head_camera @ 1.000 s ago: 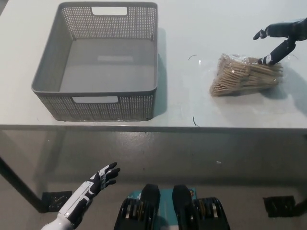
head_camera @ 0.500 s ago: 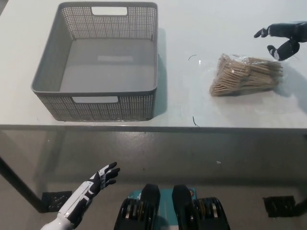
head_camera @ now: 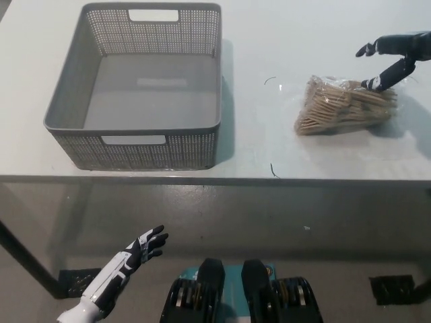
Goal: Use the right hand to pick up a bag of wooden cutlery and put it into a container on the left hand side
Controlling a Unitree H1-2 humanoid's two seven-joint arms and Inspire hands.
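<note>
1. My black right robot hand (head_camera: 404,52) is at the far right edge of the view, above the white tabletop (head_camera: 269,40). Its fingers are spread and hold nothing.
2. One fingertip (head_camera: 372,85) reaches down to the upper right end of the clear bag of wooden cutlery (head_camera: 343,106). I cannot tell whether it presses or only touches.
3. The bag lies flat on the right part of the tabletop, well apart from the front edge.
4. The grey perforated plastic basket (head_camera: 135,128) stands on the left part, its front wall close to the tabletop's front edge.
5. A wide strip of bare tabletop runs between the basket's right wall and the bag.
6. My white left robot hand (head_camera: 141,247) rests at the lower left, below the tabletop edge, fingers spread.
</note>
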